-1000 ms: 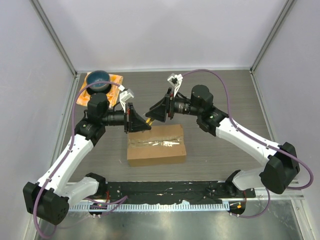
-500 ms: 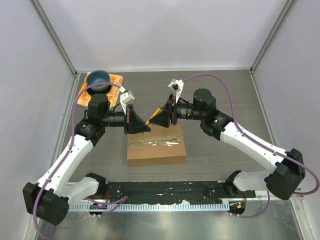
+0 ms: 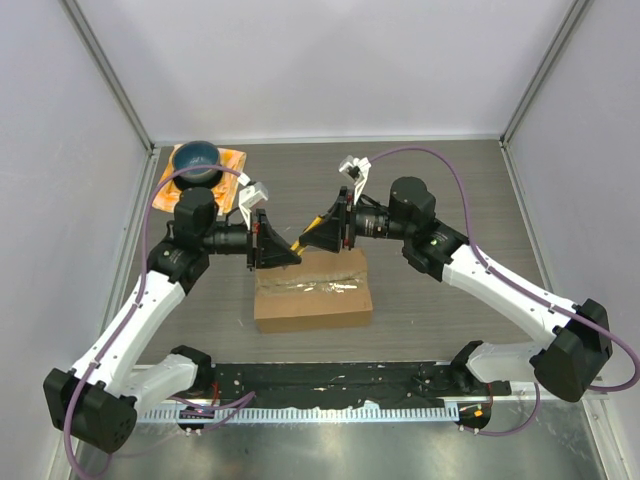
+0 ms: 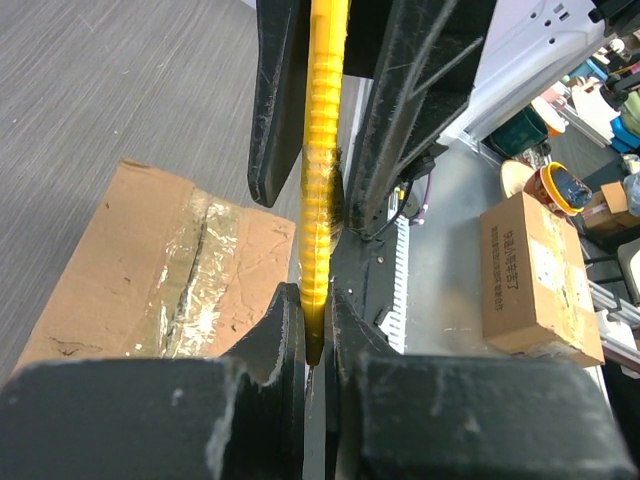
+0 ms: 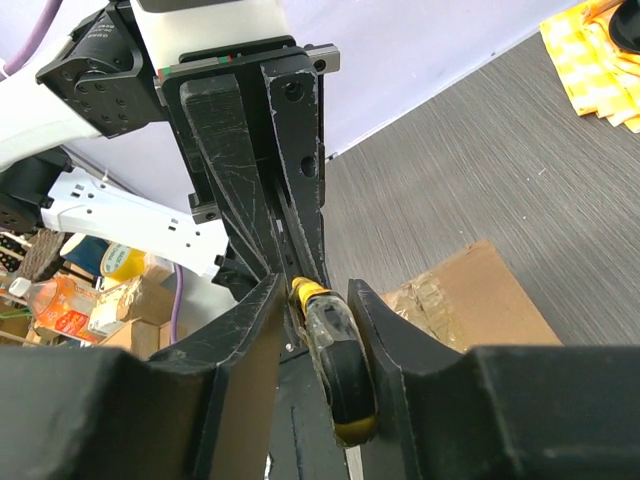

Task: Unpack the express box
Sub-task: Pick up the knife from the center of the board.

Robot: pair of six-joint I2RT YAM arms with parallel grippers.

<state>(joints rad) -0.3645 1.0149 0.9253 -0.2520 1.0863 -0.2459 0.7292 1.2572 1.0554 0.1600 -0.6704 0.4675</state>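
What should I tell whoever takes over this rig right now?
Left gripper: jaws shut on the thin end of a slim yellow ribbed tool, held above the table.
Right gripper: jaws either side of the tool's black-and-yellow handle; grip unclear.
Brown rectangular cardboard express box: on the table between the arms, flaps down, clear shiny tape intact along the top seam.
Done: tool picked up.
Left: settle the tool in one gripper, cut the tape, open the flaps, unpack.

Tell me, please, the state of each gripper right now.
Left gripper: closed on the yellow tool.
Right gripper: around the same tool; grip cannot be told.
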